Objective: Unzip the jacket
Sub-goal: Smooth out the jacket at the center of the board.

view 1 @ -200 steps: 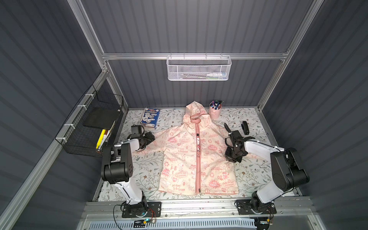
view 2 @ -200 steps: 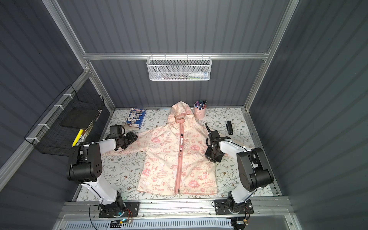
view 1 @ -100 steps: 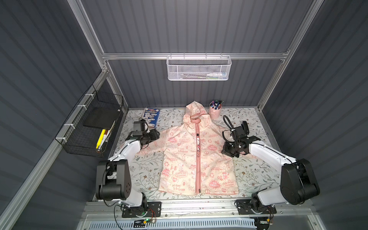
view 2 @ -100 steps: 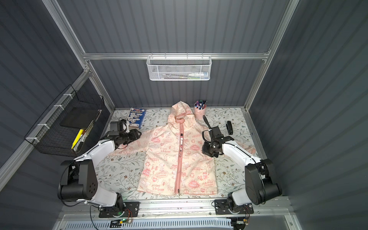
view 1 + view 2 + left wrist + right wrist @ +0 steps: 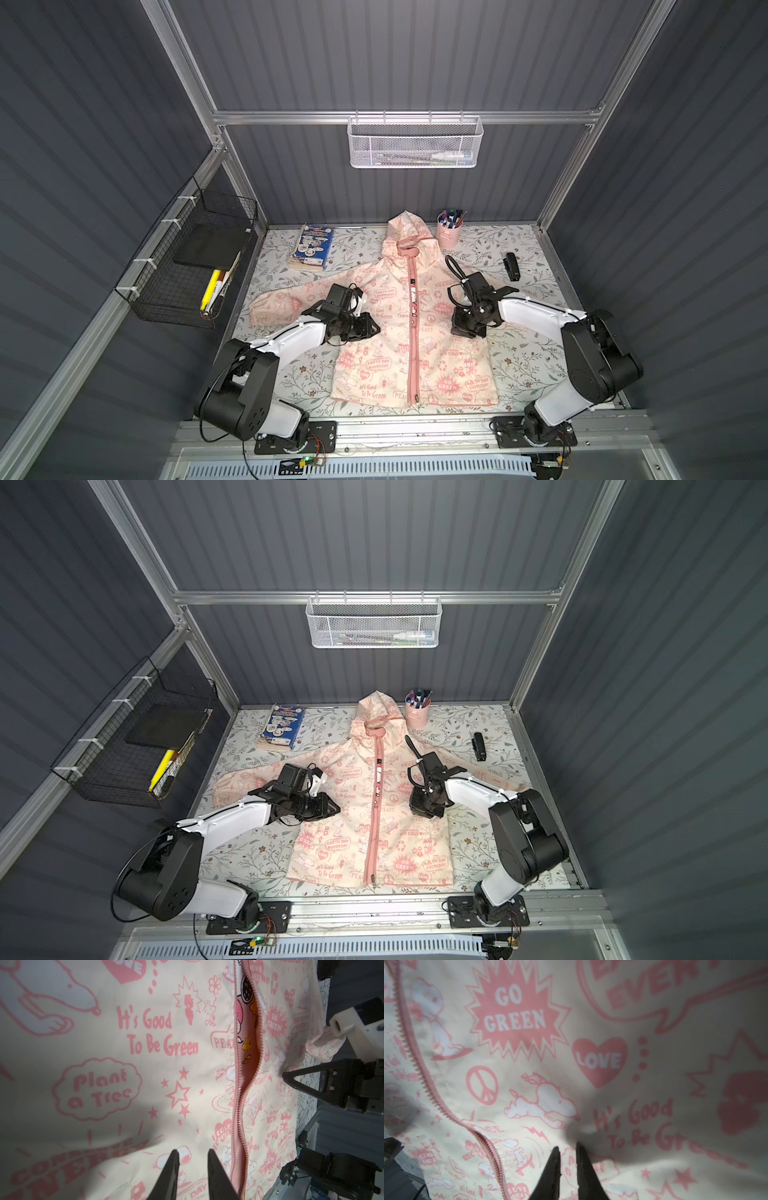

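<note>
Position the left gripper (image 5: 192, 1151) and right gripper (image 5: 567, 1147) over the jacket either side of the zipper, both narrow-jawed, cloth hold not discernible.

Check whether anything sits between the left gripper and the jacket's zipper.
Nothing visible does. The left gripper is over a front panel of the jacket, beside the zipper; only printed fabric lies between its fingers and the zipper teeth.

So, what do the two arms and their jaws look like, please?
Both arms, left arm and right arm, have white shells with black joints. A black cable loops at the right wrist. The jaws are black, thin and pointed.
</note>
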You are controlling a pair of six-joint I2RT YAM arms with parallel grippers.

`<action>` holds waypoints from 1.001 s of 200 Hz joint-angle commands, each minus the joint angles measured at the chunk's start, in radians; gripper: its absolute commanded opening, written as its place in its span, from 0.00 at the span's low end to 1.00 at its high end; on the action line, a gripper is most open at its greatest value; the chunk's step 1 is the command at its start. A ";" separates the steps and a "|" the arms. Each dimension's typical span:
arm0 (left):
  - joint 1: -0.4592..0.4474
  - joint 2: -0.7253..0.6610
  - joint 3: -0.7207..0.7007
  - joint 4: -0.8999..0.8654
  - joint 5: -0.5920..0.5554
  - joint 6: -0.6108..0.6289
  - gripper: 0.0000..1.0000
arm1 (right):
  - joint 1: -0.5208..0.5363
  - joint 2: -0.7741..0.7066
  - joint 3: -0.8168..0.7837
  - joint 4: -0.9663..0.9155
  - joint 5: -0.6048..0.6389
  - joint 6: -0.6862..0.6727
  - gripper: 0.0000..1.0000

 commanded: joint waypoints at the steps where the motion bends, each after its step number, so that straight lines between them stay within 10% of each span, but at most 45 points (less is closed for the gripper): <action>1: -0.007 0.036 -0.025 -0.017 -0.033 -0.052 0.27 | 0.004 0.026 0.014 -0.046 0.057 0.018 0.18; 149: -0.078 -0.175 -0.217 -0.181 -0.177 -0.352 0.24 | -0.040 0.083 0.019 -0.131 0.210 0.015 0.16; 200: -0.075 -0.106 0.042 -0.103 -0.199 -0.228 0.34 | -0.033 -0.075 0.062 0.006 0.079 -0.119 0.18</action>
